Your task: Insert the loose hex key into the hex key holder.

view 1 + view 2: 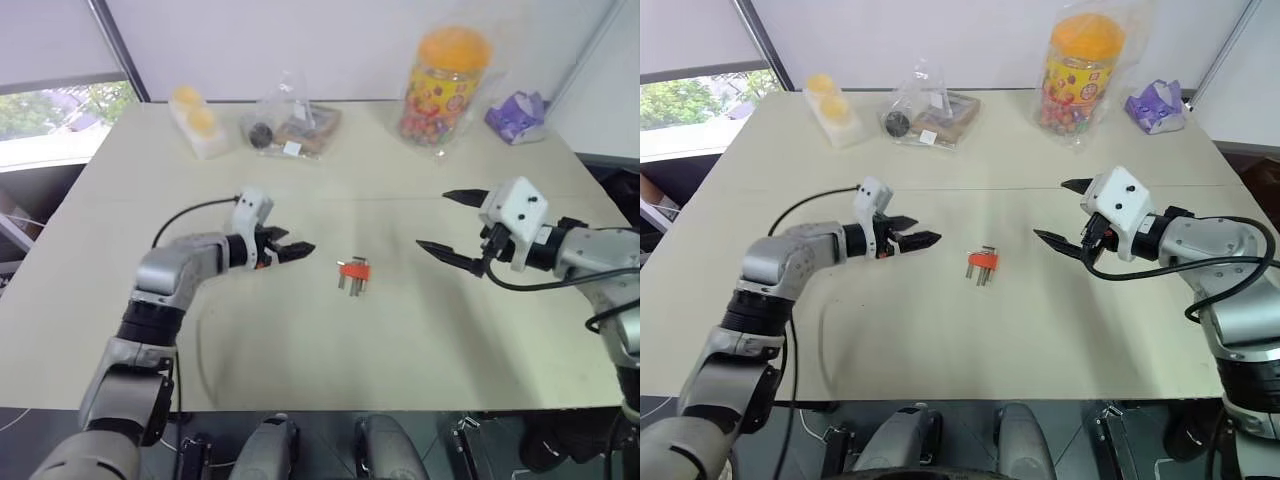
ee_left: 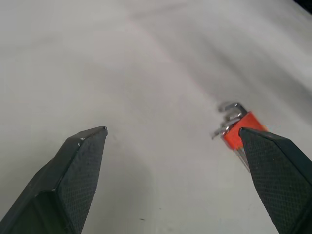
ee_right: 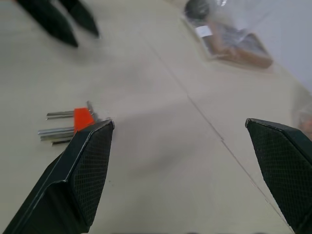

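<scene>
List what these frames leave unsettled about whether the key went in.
- Hex key holder: too small in the head views to count keys or see a free slot.
- Left wrist view: a finger covers the holder's far end.
- Right wrist view: a finger hides its lower edge.
- No separate loose key can be made out.

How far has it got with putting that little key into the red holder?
It looks nearly finished. The hex key holder lies alone on the table with grey keys sticking out, and no separate key lies nearby. Nothing is in hand: the left gripper and right gripper are open beside it. Whether the key sits fully home I cannot tell.
</scene>
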`<state>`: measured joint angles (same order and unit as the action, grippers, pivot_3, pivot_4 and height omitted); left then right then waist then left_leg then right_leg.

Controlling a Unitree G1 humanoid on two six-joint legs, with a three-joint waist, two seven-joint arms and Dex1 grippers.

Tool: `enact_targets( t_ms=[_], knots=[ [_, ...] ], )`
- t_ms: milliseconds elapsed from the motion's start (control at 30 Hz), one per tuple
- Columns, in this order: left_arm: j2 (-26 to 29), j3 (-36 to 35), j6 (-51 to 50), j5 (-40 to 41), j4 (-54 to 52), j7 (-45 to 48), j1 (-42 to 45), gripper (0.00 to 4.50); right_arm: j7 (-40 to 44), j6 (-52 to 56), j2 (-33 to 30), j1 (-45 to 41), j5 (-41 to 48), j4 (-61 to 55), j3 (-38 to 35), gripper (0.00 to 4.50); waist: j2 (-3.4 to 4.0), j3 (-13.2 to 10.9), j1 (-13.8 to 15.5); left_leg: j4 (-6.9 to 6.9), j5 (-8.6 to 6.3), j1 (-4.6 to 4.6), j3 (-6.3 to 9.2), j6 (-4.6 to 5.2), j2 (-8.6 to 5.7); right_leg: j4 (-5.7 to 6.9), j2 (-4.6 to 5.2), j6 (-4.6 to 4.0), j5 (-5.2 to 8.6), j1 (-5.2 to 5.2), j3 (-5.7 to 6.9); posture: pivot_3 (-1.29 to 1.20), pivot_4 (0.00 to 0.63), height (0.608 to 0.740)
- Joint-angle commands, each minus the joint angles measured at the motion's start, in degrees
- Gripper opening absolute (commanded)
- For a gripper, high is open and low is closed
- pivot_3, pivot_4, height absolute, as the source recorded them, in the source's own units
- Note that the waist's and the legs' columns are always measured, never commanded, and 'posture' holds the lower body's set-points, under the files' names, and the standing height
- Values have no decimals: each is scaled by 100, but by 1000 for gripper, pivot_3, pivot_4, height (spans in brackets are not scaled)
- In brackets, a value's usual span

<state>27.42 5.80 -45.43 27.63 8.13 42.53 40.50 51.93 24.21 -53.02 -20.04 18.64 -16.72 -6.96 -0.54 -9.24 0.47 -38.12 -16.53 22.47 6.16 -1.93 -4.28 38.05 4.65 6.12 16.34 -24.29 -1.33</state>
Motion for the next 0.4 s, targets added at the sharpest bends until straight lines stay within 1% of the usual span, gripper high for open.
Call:
enact_targets(
  t_ms=[33, 167, 300, 400],
  knots=[
    [472, -99, 303, -10, -559, 645, 156, 4487, 594, -370, -398, -205, -53, 238, -17, 4500, 0, -1, 3, 1, 0, 0, 0, 0, 0, -3, -1, 0, 0, 0, 0, 0, 150, 740],
    [1351, -73, 457, 55, -1137, 1619, -28, 4487, 1339, -686, -774, -312, -39, 470, 174, 4500, 1, -2, -55, 9, -1, -1, 0, 1, 6, -3, -5, 0, 0, -4, 0, 0, 150, 740],
    [1794, -221, 604, 118, -1345, 2091, -172, 4487, 1677, -934, -845, -406, -113, 561, 338, 4500, 1, -2, -114, 8, -1, -1, 0, 2, 7, -1, -5, 0, 0, -2, 0, 0, 150, 740],
    [1979, -358, 559, 245, -1516, 2272, -276, 4487, 1839, -991, -885, -473, -148, 602, 398, 4500, 2, -3, -117, 7, -2, -1, 0, 3, 8, 1, -6, 0, 0, -3, 1, 0, 150, 740]
  ],
)
